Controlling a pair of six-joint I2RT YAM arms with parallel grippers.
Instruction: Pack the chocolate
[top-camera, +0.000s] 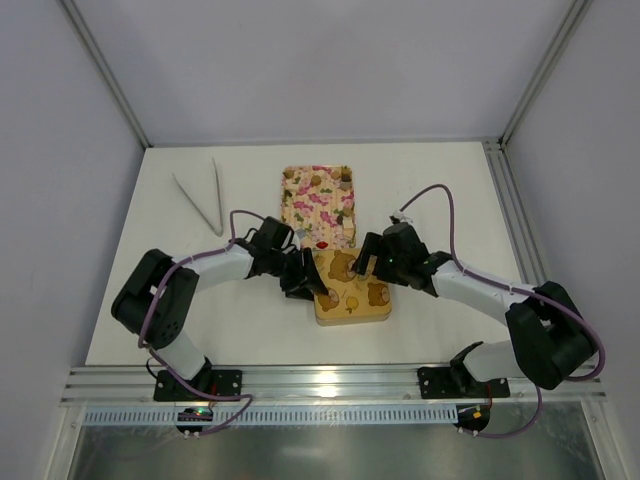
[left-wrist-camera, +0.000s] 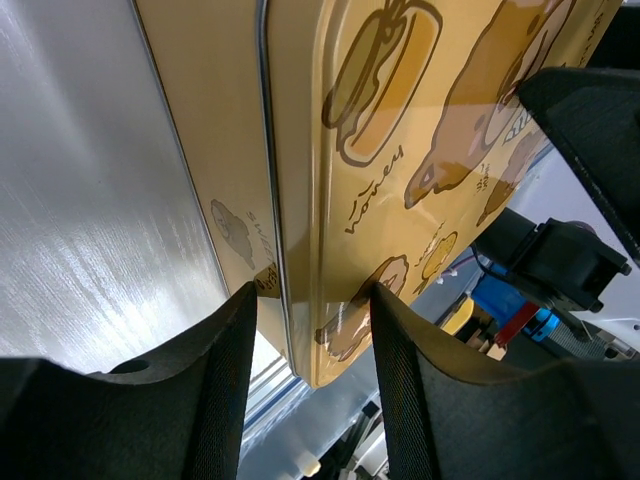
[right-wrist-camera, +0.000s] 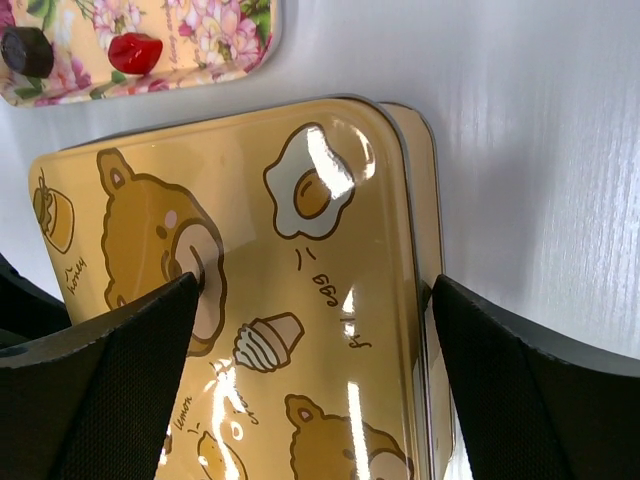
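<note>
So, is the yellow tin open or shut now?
Shut, or nearly: the bear-printed lid covers it and no compartments show. Its base rim peeks out on one side, so full seating cannot be told.

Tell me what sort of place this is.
Probably a robot lab test cell: two robot arms bolted to a metal rail at the edge of a white table, plain grey walls boxing it in, with a tin, a flowered tray and tongs laid out.
</note>
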